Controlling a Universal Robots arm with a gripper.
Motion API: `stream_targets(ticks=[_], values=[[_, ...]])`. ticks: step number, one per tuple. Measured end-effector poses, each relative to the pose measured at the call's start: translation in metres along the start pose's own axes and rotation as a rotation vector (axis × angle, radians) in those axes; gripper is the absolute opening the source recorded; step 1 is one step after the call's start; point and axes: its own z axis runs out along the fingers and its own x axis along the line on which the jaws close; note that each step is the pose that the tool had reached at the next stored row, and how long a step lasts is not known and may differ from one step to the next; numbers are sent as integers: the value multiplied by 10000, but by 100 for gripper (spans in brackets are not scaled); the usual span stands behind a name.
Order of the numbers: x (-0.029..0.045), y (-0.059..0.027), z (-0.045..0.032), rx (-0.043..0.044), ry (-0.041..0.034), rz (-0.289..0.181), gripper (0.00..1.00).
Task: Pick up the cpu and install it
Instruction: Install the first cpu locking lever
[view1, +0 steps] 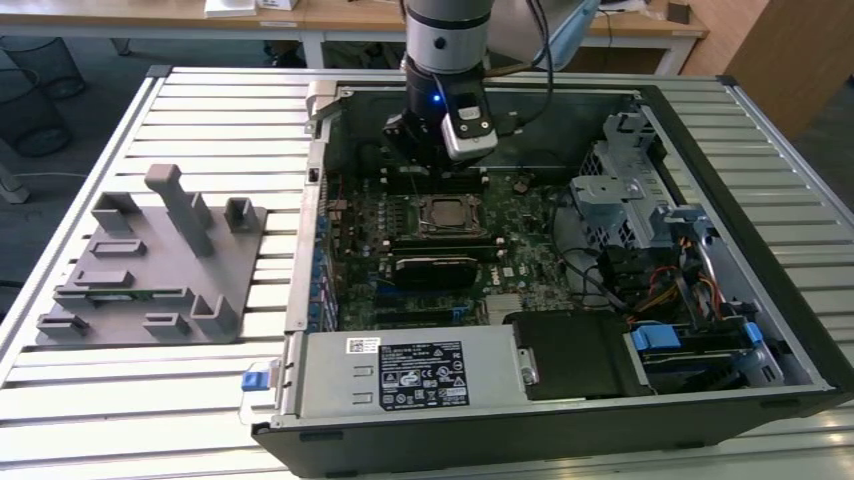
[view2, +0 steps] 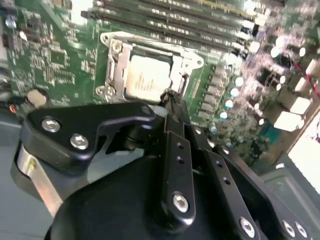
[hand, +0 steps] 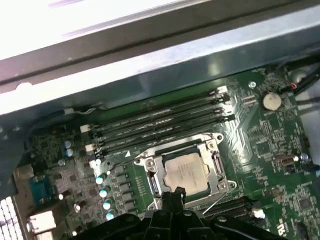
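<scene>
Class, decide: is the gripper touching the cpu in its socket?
Cannot tell. In both wrist views the gripper tip overlaps the edge of the cpu, seated in the socket, with neither contact nor gap plainly visible.

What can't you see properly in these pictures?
- Whether the gripper touches the cpu: its own black body blocks the contact spot in both wrist views.
- The cpu's near edge in the first wrist view: covered by the gripper.
- Cpu in the exterior view: too small for detail.
</scene>
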Motion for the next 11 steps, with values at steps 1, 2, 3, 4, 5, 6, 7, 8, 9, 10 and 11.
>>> stream_targets(ticks=[1, 2, 3, 4, 5, 6, 7, 8, 9, 10, 11], values=[[0, 0, 3, -3, 1, -179, 11], [0, 0, 5, -5, 3, -364, 11], [0, 0, 8, -8, 4, -556, 11], [0, 0, 11, -10, 6, -734, 11], [0, 0, 14, -13, 8, -916, 11], [0, 0, 18, -16, 9, -1094, 11], [1, 0, 20, -17, 10, -1267, 11], [9, -3, 23, -18, 11, -1370, 11], [38, -11, 24, -18, 13, -1394, 11], [77, -22, 27, -20, 12, -1396, 11], [115, -32, 28, -21, 12, -1397, 11]])
